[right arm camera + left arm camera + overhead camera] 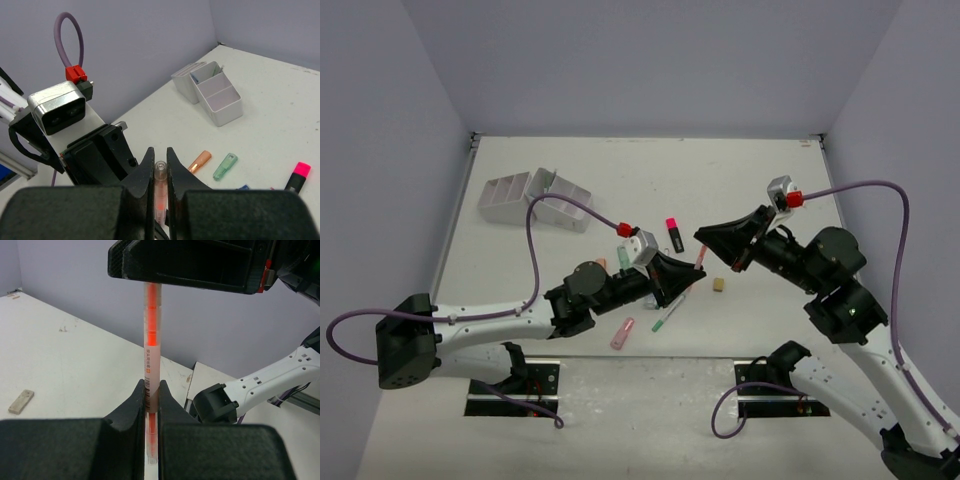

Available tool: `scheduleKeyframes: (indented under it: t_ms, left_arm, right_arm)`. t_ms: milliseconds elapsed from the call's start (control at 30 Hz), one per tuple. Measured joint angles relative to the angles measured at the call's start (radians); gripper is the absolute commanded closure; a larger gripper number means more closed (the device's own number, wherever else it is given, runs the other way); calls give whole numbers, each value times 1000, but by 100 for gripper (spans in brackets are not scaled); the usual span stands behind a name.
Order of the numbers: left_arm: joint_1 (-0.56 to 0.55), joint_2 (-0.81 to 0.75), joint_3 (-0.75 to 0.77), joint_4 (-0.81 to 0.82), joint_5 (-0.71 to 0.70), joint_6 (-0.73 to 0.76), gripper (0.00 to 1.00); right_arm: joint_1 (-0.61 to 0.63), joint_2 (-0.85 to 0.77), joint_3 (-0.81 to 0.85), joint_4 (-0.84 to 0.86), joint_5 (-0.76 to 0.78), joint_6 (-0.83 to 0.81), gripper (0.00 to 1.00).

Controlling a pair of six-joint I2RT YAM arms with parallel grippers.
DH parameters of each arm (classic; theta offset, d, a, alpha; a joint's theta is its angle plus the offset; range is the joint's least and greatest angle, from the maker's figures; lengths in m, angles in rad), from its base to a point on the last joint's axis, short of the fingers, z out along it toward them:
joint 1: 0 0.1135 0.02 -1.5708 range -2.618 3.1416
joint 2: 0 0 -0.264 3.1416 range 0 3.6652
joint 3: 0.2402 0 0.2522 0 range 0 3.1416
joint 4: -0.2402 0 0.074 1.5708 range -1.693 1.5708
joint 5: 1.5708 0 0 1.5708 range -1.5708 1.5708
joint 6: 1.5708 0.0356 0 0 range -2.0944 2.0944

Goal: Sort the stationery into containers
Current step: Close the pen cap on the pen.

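Both the left hand [151, 394] and the right hand [160, 162] are pinched tight on opposite ends of one slim clear pen with an orange-red core [151, 335], held above the white counter [620, 170], well apart from the white plastic compartmented organiser [560, 218] at the far left.

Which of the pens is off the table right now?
The clear red-ink pen: the left gripper and right gripper are both shut on it. The rest lie on the table.
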Motion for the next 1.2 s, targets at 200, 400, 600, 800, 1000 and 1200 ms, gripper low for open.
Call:
scheduleKeyframes:
  t_ms: [200,400,600,800,1000,1200]
  left_arm:
    - [0,0,21,-69,-24,36,100]
    - [10,-2,105,-248,-48,114,100]
    - [24,7,229,-495,-58,166,100]
    - [25,12,257,-545,-70,189,100]
    - [26,40,275,-515,-87,192,100]
    - [38,73,288,-507,-113,190,100]
  right_arm:
    - [-2,-17,-53,46,13,4,100]
    - [-8,-46,-165,191,27,9,100]
    - [-12,-51,-288,412,27,39,100]
    - [-15,-51,-303,455,27,52,100]
    - [-7,4,-222,394,20,54,100]
    - [0,60,-210,411,23,53,97]
